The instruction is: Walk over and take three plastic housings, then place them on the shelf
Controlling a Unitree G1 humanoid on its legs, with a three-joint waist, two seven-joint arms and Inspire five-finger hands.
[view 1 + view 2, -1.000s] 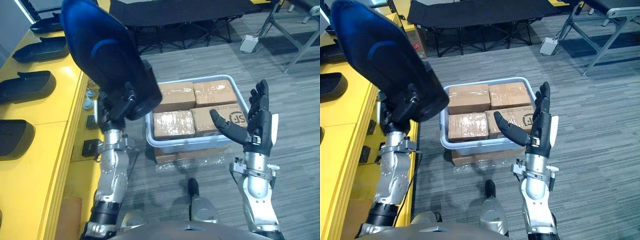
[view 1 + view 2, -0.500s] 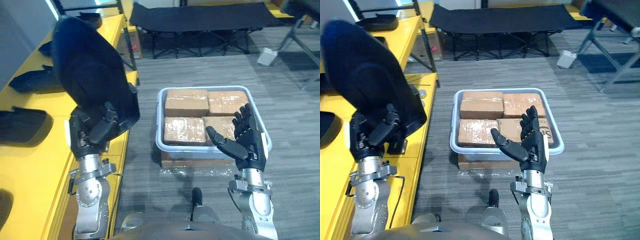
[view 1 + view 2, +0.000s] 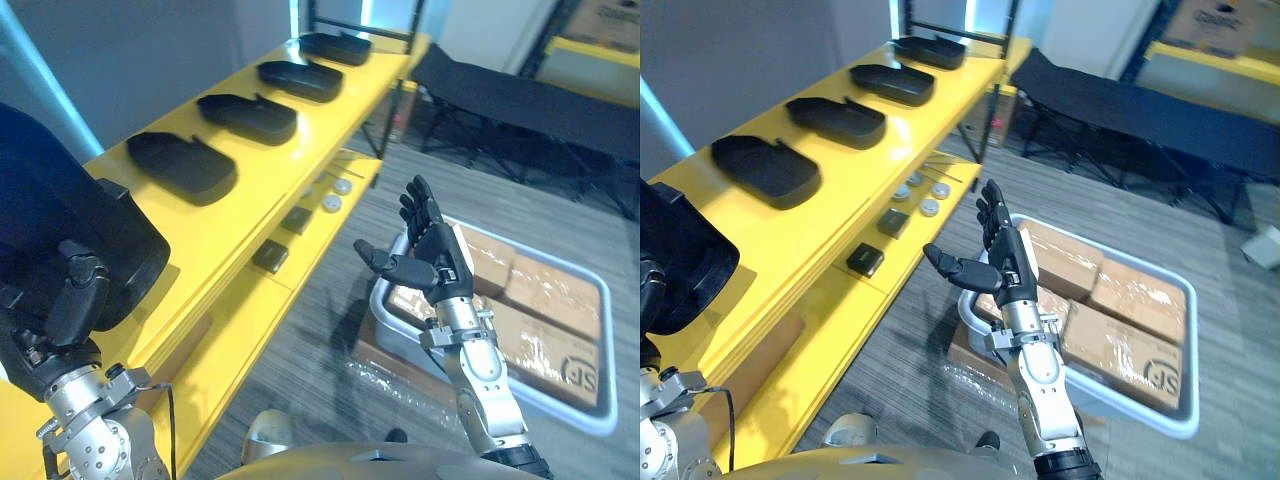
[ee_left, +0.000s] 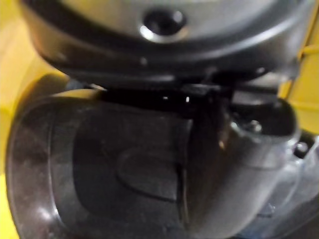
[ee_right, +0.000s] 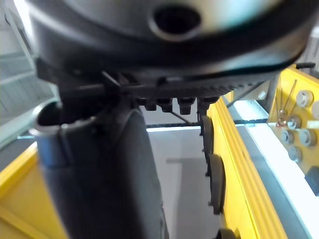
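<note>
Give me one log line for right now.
left hand: shut on dark housing | right hand: open, empty, raised | yellow shelf: row of housings lying on top

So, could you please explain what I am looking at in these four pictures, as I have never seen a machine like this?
This is a humanoid robot on two legs, with two arms that each end in a dark hand. The two wide pictures come from a pair of cameras in its head, looking down. The two close, dark ones come from a camera on each wrist.

On its left stands a yellow shelf. Four black plastic housings lie in a row on top, and some small parts lie on the lower level.

Its left hand is curled round another dark housing and holds it up. Its right hand is raised, open and empty.

On the floor to the right is a grey bin filled with cardboard boxes.
</note>
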